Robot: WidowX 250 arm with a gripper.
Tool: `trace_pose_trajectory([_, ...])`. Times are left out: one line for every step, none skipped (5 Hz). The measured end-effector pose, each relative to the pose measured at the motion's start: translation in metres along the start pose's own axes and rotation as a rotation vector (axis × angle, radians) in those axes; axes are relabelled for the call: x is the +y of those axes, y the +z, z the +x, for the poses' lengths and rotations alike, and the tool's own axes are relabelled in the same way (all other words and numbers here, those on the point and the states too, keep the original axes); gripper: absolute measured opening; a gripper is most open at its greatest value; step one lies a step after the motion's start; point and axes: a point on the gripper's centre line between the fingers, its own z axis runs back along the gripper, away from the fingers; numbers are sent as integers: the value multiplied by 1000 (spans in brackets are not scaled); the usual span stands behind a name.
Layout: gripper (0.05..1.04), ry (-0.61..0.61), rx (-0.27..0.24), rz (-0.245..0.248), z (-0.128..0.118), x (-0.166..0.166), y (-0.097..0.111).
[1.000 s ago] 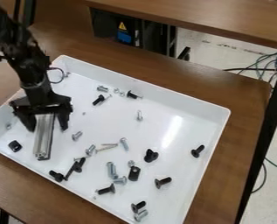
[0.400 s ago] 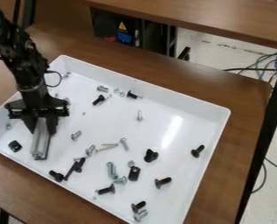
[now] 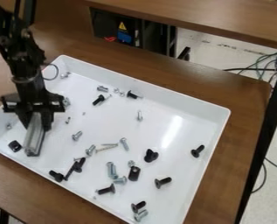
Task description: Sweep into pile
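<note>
Step in hand, my read: sweeping, early stage; screws and bolts (image 3: 110, 169) lie scattered over the white tray (image 3: 164, 92), no proper pile. My gripper (image 3: 37, 121) is at the tray's left end; jaws narrowed on the metal bar (image 3: 33, 141), my sweeper, 1 side each. Bar slants down toward the tray's near wall.

Next move: set the bar's long side behind the nearest loose parts, keep it low, push toward the tray's middle, where the loose cluster could seed 1 pile. Black square piece (image 3: 15, 145) sits just beside the bar, on the tray's left-wall side; needs a pass from behind.

Edges: left and near walls are tight, could catch the bar's end or my body. Better room toward the tray's middle and right. Small screws might slip under the bar.
</note>
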Motion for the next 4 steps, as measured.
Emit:
trace_pose_trajectory([360, 132, -16, 79, 19, 12, 5])
trace_pose_trajectory([360, 185, 37, 97, 22, 26, -16])
trace_pose_trajectory([360, 216, 66, 119, 33, 35, -28])
trace_pose_trajectory([360, 210, 52, 130, 48, 35, -30])
